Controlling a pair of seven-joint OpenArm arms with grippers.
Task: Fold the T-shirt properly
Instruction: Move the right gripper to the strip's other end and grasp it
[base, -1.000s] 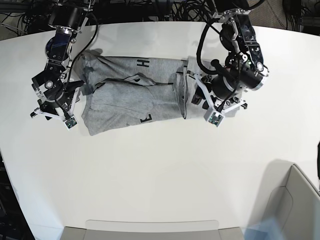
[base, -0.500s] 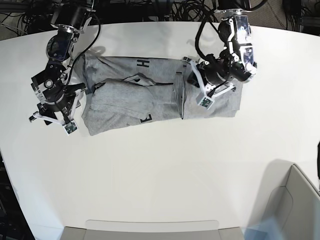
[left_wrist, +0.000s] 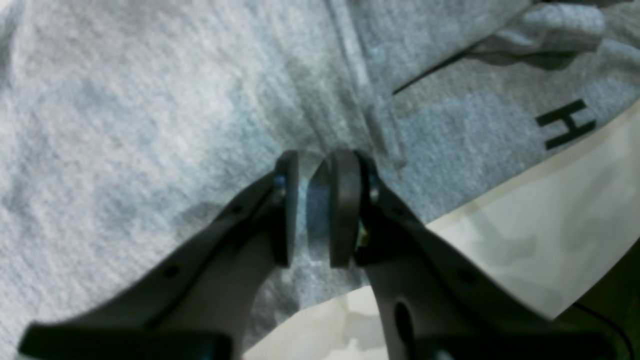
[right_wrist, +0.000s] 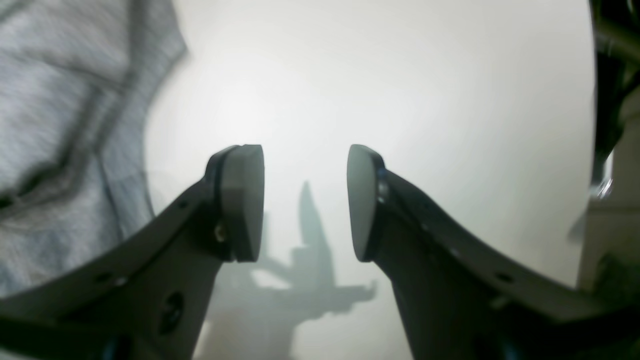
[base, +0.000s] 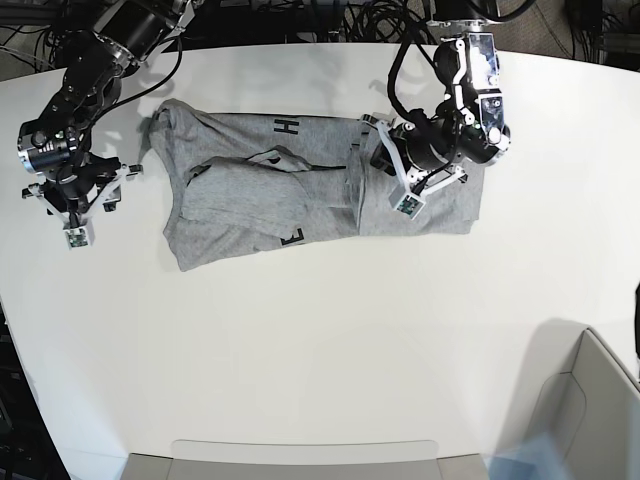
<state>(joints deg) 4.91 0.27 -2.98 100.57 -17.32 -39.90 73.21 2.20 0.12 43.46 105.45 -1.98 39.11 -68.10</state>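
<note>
White desk (base: 300, 350) carries the T-shirt (base: 260, 200). Left claw (left_wrist: 320, 210) pinches its cloth near the far edge: lift slowly, keeping layers together. Right claw (right_wrist: 305, 200) hangs open, empty.

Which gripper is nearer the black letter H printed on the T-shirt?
Left. The left gripper sits on the T-shirt, beside the H; the right gripper hangs over bare table beyond the shirt's far end.

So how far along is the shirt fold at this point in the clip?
Partway. Done: the T-shirt lies as a narrowed band on the table, its sides folded inward. In hand: the left gripper pinches a fold of fabric at the shirt's end nearest that arm; the right gripper hangs open over bare table beside the shirt. Left: folding the band end over end and tidying the loose flaps.
</note>
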